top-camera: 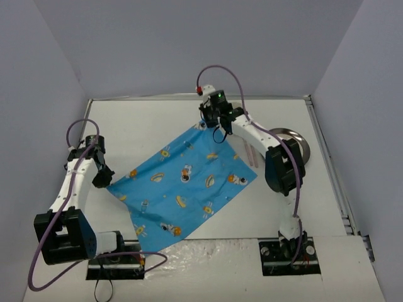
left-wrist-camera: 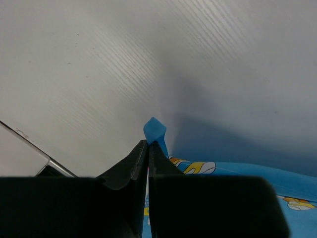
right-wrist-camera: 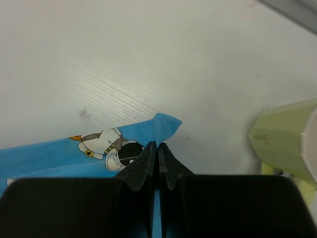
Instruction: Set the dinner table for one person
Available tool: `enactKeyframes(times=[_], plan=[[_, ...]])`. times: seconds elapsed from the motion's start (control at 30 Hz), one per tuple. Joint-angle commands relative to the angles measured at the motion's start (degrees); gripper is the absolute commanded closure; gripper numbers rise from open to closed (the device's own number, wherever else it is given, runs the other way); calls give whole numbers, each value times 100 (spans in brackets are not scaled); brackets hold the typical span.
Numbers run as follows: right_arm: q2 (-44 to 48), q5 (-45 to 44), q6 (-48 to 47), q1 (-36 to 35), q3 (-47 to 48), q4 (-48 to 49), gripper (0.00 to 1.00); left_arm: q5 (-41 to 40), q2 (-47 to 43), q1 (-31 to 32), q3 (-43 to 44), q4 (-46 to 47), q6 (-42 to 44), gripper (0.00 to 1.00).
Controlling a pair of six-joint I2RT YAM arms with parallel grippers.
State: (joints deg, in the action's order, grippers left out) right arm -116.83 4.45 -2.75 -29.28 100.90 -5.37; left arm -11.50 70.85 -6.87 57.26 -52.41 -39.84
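Left gripper (left-wrist-camera: 148, 144): jaws pressed together, pinching the left corner of the blue placemat (top-camera: 182, 185). The placemat lies skewed on the dinner table (top-camera: 145, 123), which spans the workspace. Right gripper (right-wrist-camera: 157, 145): jaws pinching the placemat's far corner. Metal plate (top-camera: 302, 136) at right.

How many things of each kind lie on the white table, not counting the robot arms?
Blue cartoon-print placemat: 1
Metal plate: 1
Pale green cup: 1
Thin pink sticks: 2
Total: 5
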Motion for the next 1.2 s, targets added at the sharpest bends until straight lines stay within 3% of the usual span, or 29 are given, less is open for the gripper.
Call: enactKeyframes(times=[0.0, 0.43, 0.5, 0.53, 0.6, 0.63, 0.7, 0.8, 0.97, 1.17], plan=[[-656, -34, -476, 54, 640, 747, 100, -2, 550, -285, 109, 1163, -68, 100], [-2598, -299, -878, 72, 2787, 1107, 97, 253, 2559, -424, 1722, 1543, 55, 100], [-2834, -358, -929, 98, 3093, 1154, 72, 328, 2681, -466, 1881, 1550, 37, 92], [-2834, -376, -936, 100, 3186, 1172, 70, 371, 2696, -494, 1936, 1556, 31, 84], [-2795, -415, -913, 131, 3279, 1203, 43, 441, 2665, -572, 2076, 1517, 70, 60], [-2667, -424, -895, 133, 3227, 1200, 37, 441, 2591, -627, 2152, 1476, 116, 45], [-2310, -427, -846, 149, 2972, 1197, 30, 415, 2408, -720, 2294, 1390, 213, 25], [-1434, -322, -633, 179, 2301, 1186, 27, 494, 1988, -754, 2571, 1158, 531, 9], [81, 122, -1, 248, 495, 813, 26, 1153, 1207, -604, 2339, 821, 973, 6], [1364, 738, 1116, 242, -1253, 719, 22, 1460, 319, -204, 609, 1109, 717, 6]])
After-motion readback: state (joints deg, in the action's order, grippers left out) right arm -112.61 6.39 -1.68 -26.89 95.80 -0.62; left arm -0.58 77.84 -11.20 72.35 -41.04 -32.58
